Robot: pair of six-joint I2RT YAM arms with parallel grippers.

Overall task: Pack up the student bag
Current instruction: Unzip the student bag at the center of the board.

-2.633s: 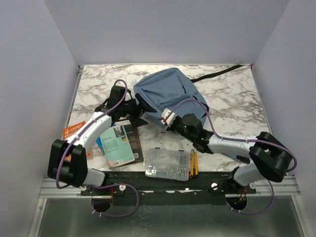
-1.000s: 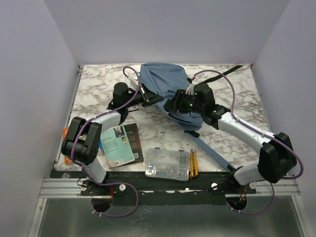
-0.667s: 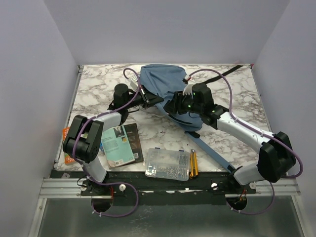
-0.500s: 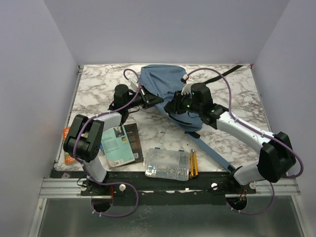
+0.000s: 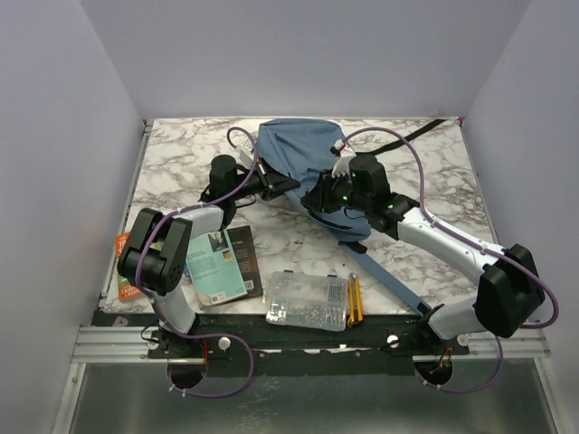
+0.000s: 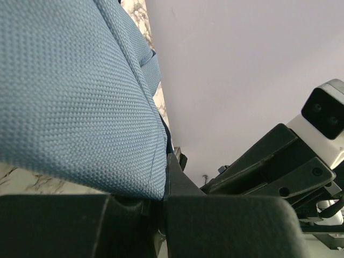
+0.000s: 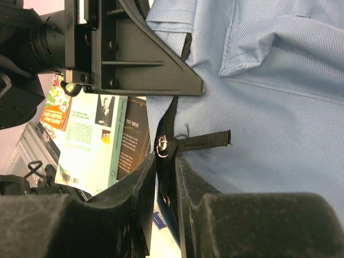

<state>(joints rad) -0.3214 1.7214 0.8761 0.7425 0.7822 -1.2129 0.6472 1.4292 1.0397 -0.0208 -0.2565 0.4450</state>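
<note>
Left arm (image 5: 167, 244): elbow raised near base, forearm reaching toward far side, wrist turned right. Left gripper (image 5: 277, 183) (image 6: 164, 200): jaws pinched tight on edge of bag (image 6: 75, 97).
Right arm (image 5: 452, 240): elbow up at right, forearm stretched diagonally left. Right gripper (image 5: 318, 195) (image 7: 166, 161): pointing left, jaws nearly together, narrow gap, strap (image 7: 167, 126) between them.
Grippers face each other, near, not touching.

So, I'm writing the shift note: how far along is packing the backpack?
Nothing looks packed yet: the books, clear case and yellow tool lie on the table. In hand: the left gripper pinches the backpack fabric while the right gripper closes on its black strap. Left: opening and loading.
</note>
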